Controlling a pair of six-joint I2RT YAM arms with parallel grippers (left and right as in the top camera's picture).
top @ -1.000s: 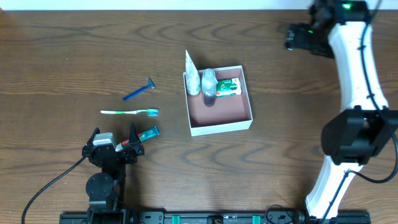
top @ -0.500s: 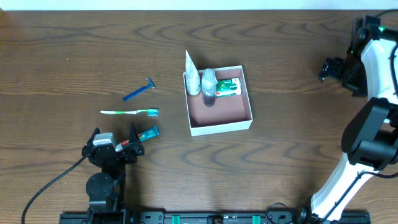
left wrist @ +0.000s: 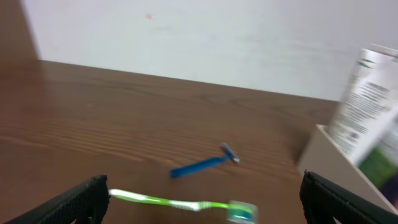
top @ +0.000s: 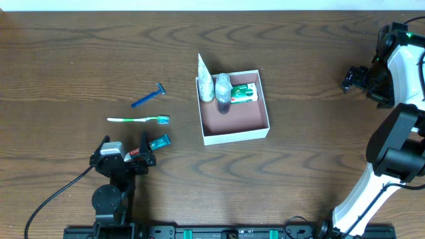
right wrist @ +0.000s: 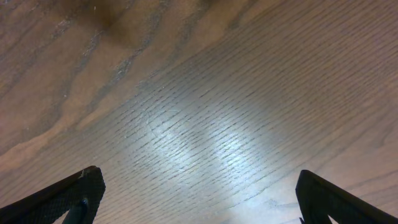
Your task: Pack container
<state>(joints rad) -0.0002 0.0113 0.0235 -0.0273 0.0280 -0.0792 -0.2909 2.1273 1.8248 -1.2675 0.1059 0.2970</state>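
Note:
The container [top: 239, 126], a shallow white box with a pink-brown inside, sits at the table's middle. A white tube [top: 206, 85], a clear bottle [top: 223, 93] and a green packet [top: 244, 92] stand along its far side. A blue razor [top: 148, 96], a green toothbrush [top: 138, 119] and a small teal item [top: 159, 142] lie left of it. My left gripper [top: 124, 146] is open and empty just in front of the toothbrush [left wrist: 180, 203]. The left wrist view also shows the razor [left wrist: 202, 165] and the container wall [left wrist: 326, 168]. My right gripper [top: 348, 78] is open and empty, far right of the container.
The right wrist view shows only bare wood between my right gripper's [right wrist: 199, 208] open fingers. The right arm [top: 398, 99] runs along the table's right edge. A black cable [top: 53, 199] trails at the front left.
My right gripper has swung from the far back, right of the container, out to the table's right edge and lower. The left gripper has shifted only slightly. The toiletries have not moved.

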